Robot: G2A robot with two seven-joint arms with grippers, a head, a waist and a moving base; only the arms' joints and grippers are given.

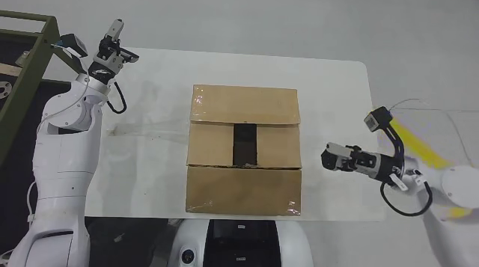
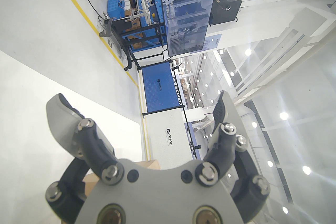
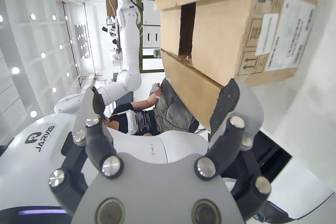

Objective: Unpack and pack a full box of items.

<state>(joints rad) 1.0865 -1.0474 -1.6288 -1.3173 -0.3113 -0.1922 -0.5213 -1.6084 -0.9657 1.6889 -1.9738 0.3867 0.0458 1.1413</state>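
Pale grey floor runs all round a white table (image 1: pixel 150 140), and a cardboard box (image 1: pixel 243 188) (image 3: pixel 210 25) sits at its middle, close to the near edge. Two short flaps are folded in over the box's top with a dark slot (image 1: pixel 245 144) between them. One long flap lies along the near side and another along the far side, and neither covers the slot. White paper labels (image 3: pixel 283 25) are stuck on the side of the box that faces right.

Off to the right of the box, apart from it, the right gripper (image 1: pixel 327 156) (image 3: pixel 161 93) hangs over the table, pointing at that side. Its fingers are spread wide with nothing between them.

Farther off, over the far left corner of the table, the left gripper (image 1: pixel 123 41) (image 2: pixel 141 101) is well apart from the box. Its fingers are likewise parted and bare. Beyond that corner, on the left, stands a dark green frame (image 1: pixel 30 50).
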